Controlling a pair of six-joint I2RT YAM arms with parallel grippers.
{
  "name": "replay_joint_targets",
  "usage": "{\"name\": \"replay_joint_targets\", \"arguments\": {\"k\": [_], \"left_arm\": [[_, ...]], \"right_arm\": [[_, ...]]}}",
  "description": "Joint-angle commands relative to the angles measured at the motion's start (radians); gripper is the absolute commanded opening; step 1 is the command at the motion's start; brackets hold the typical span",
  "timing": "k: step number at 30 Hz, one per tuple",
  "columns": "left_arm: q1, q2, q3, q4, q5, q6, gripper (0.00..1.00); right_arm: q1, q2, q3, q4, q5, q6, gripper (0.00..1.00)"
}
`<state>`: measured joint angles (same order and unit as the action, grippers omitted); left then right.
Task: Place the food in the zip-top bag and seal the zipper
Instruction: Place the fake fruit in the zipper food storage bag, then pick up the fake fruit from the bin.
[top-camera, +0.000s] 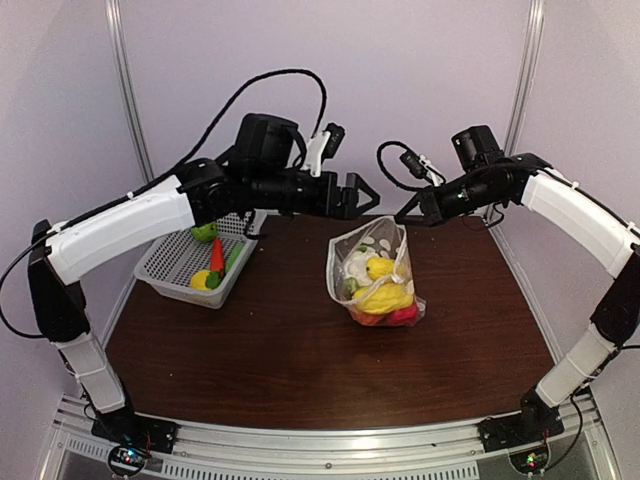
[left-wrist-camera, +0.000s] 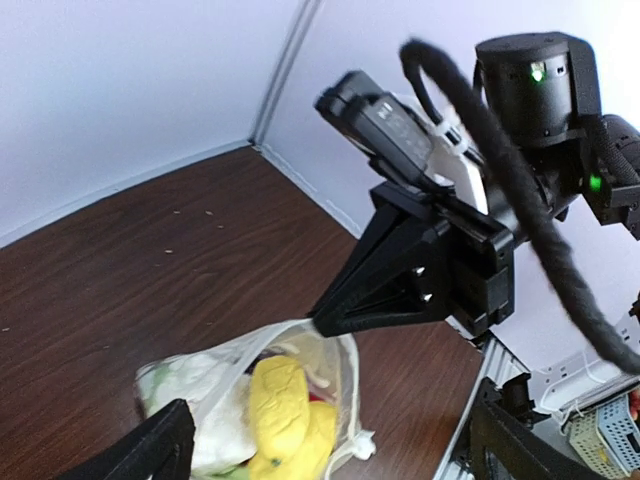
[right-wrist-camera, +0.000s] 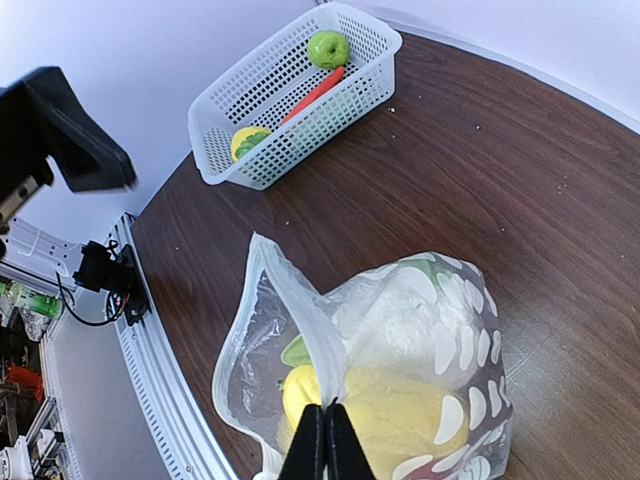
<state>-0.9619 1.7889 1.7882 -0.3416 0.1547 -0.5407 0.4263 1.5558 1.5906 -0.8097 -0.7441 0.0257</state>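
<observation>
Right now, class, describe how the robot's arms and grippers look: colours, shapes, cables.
The left arm and right arm have white shells and black joints. The left gripper and right gripper are black with angular tapering fingers. Black cables loop over both wrists.

Glossy clear plastic zip-top bag (right-wrist-camera: 400, 340)

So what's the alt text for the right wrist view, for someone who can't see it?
The right gripper, fingers closed, pinches the mouth edge of a dotted clear zip-top bag holding yellow and green toy food. Behind, a white basket holds more toy pieces on a dark table.
</observation>
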Motion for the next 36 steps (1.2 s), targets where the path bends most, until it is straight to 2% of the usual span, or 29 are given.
{"name": "replay_joint_targets", "arguments": {"k": [1, 4, 8, 10, 12, 16, 21, 27, 31, 36], "left_arm": [[0.077, -0.135, -0.045, -0.301, -0.228, 0.048, 0.97], [0.189, -0.248, -0.189, -0.426, -0.314, 0.022, 0.95], [0.368, -0.344, -0.361, -0.542, -0.353, 0.079, 0.91], [0.433, -0.358, -0.426, -0.564, -0.375, 0.114, 0.91], [0.491, -0.348, -0.481, -0.564, -0.381, 0.141, 0.97], [0.587, -0.303, -0.572, -0.496, -0.319, 0.180, 0.98], [0.642, -0.223, -0.603, -0.391, -0.204, 0.189, 0.98], [0.680, -0.096, -0.549, -0.355, -0.183, 0.198, 0.97], [0.700, -0.032, -0.523, -0.350, -0.155, 0.212, 0.90], [0.703, -0.036, -0.505, -0.357, -0.093, 0.217, 0.81]], "right_arm": [[-0.008, -0.047, 0.000, 0.064, -0.034, -0.008, 0.00], [-0.009, -0.052, -0.014, 0.067, -0.029, -0.013, 0.00], [-0.009, -0.052, -0.022, 0.067, -0.026, -0.012, 0.00], [-0.009, -0.049, -0.022, 0.067, -0.027, -0.013, 0.00], [-0.008, -0.045, -0.020, 0.065, -0.027, -0.013, 0.00], [-0.009, -0.043, -0.030, 0.063, -0.025, -0.013, 0.00], [-0.009, -0.054, -0.037, 0.057, -0.015, -0.049, 0.00], [-0.009, -0.064, -0.056, 0.061, -0.005, -0.059, 0.00], [-0.009, -0.070, -0.061, 0.057, -0.001, -0.064, 0.00], [-0.009, -0.072, -0.063, 0.056, 0.006, -0.067, 0.00]]}}
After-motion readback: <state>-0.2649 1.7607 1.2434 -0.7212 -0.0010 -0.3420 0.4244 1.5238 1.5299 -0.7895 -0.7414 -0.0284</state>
